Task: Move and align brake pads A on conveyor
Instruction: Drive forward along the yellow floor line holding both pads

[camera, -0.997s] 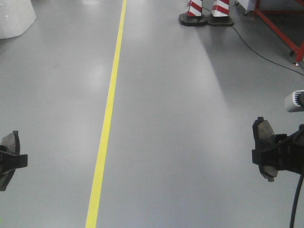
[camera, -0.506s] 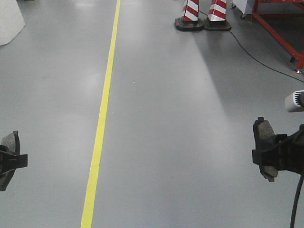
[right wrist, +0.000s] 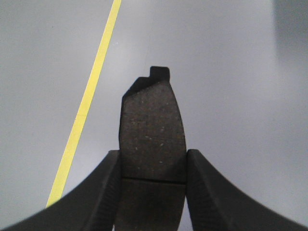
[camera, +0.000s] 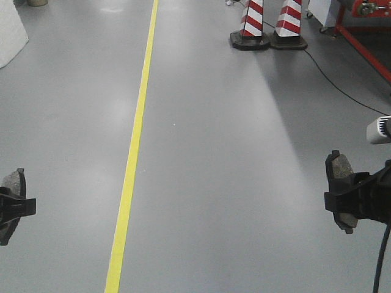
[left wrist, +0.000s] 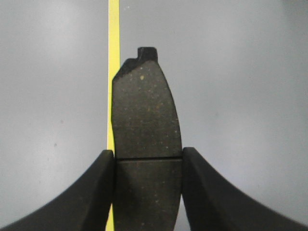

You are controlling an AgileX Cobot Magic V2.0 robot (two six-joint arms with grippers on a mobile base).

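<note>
Pads are sitting one in each of the robot's black two-fingered grippers, held above a smooth grey floor (camera: 244, 183). The left gripper (left wrist: 147, 161) is pinching the left brake pad (left wrist: 144, 115), a curved oblong piece with a grey-brown gritty friction face and a black metal backing plate. Its fingers (left wrist: 94, 192) are pressing on the pad's two long edges at the centre groove. The pad's far end, with a small black tab, is pointing away from the wrist camera.

The right gripper (right wrist: 153, 161) is clamping the right brake pad (right wrist: 153, 127), a matching grey-brown gritty oblong, the same way, with the groove lying level with the fingertips.

In the front view both pads are standing upright at the frame's side edges, well apart. A narrow yellow painted line (camera: 135, 140) is running along the floor between them, nearer the left pad. Two red-and-white striped cones (camera: 269, 24) are standing at the far end. A thin black cable (camera: 342, 85) is trailing from them past a red metal frame (camera: 366, 52).
</note>
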